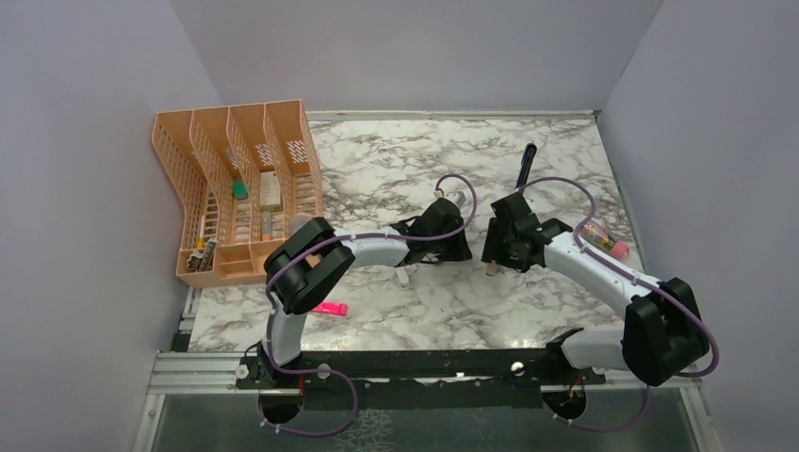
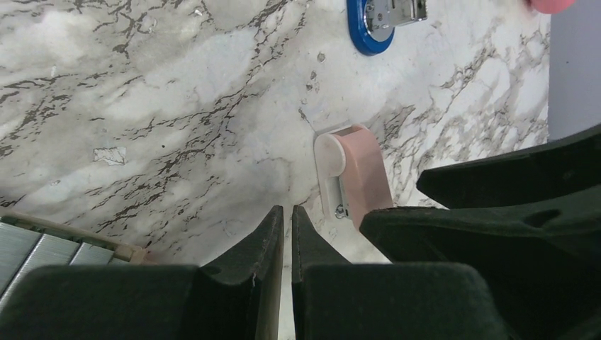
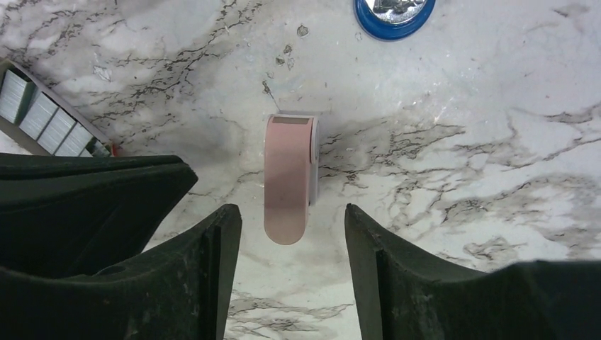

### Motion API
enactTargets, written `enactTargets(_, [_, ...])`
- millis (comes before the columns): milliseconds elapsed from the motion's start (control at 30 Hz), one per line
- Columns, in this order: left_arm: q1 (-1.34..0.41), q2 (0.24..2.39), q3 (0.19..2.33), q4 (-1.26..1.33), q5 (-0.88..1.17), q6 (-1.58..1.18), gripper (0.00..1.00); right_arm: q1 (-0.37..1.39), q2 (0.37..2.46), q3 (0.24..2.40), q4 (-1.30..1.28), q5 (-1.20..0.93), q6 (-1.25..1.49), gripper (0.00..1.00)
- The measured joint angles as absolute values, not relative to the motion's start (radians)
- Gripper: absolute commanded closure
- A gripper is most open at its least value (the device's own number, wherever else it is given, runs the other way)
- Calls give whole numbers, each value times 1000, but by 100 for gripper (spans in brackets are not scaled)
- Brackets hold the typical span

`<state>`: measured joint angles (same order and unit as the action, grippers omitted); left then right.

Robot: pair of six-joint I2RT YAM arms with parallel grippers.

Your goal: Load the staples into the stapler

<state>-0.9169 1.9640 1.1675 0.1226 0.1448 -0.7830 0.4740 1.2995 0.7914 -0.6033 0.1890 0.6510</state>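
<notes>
Nothing is loaded yet, I'd judge. The stapler (image 1: 526,162) lies toward the table's far edge, right of centre, and the staples (image 3: 42,117) sit in their tray near mid-table. The left gripper (image 2: 287,212) is pinched almost together and seems empty. The right gripper (image 3: 292,216) gapes wide above a peach-pink piece (image 3: 287,177), holding nothing.

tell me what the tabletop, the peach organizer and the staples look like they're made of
tabletop: white with grey veining and a soft sheen. It looks like marble but may be printed laminate rather than stone.
organizer: peach plastic, judging by its moulded lattice walls, matte.
staples: silvery-grey metal, with fine parallel ridges and a dull shine.
</notes>
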Motion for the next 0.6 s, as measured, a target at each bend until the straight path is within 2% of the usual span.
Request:
enactTargets(133, [-917, 1937, 1161, 122, 130, -780, 91, 474, 1317, 791, -596, 181, 641, 32])
enactTargets(333, [-917, 1898, 1142, 120, 98, -776, 90, 474, 1384, 759, -556, 155, 635, 34])
enactTargets(500, [-917, 1865, 1118, 107, 59, -768, 89, 474, 1424, 733, -517, 123, 636, 51])
enactTargets(600, [-917, 1839, 1104, 96, 32, -760, 88, 474, 1427, 730, -492, 108, 636, 57])
